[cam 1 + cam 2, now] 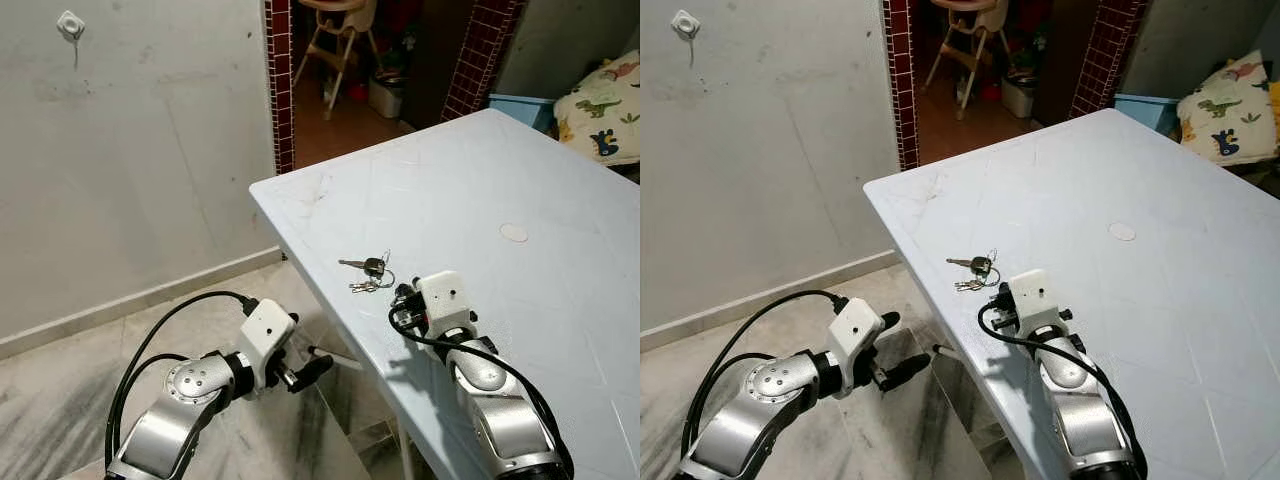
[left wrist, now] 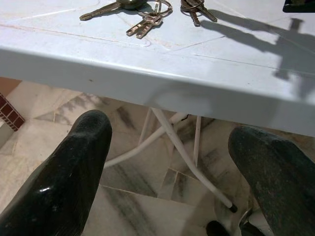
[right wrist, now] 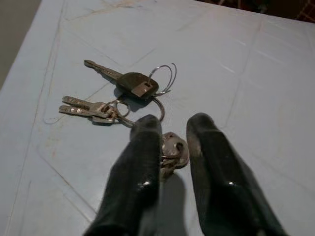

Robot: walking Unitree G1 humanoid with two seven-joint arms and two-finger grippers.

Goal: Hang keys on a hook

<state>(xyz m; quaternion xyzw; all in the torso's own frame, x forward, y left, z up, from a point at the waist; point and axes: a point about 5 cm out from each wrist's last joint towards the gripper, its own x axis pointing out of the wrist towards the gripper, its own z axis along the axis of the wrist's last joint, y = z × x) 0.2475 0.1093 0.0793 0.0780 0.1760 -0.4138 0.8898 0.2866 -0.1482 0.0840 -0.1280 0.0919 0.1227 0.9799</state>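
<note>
Bunch of metal keys on rings [image 3: 125, 101] lies near front edge of pale blue plastic worktop [image 1: 520, 180]. Right gripper [image 3: 172, 132] over it, jaws closed on a second bunch of keys. Left gripper [image 2: 172, 162] just off worktop edge, jaws wide apart.

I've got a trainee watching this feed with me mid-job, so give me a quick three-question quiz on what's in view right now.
1. True or false: one bunch of keys lies on the table, near its edge.
2. Which gripper has its fingers closed on a second key bunch: A) left gripper, B) right gripper?
3. Fill in: the white hook is fixed high on the ____.

Key: 1 true. 2 B; the left gripper is open, just off the table edge. 3 wall.
</note>
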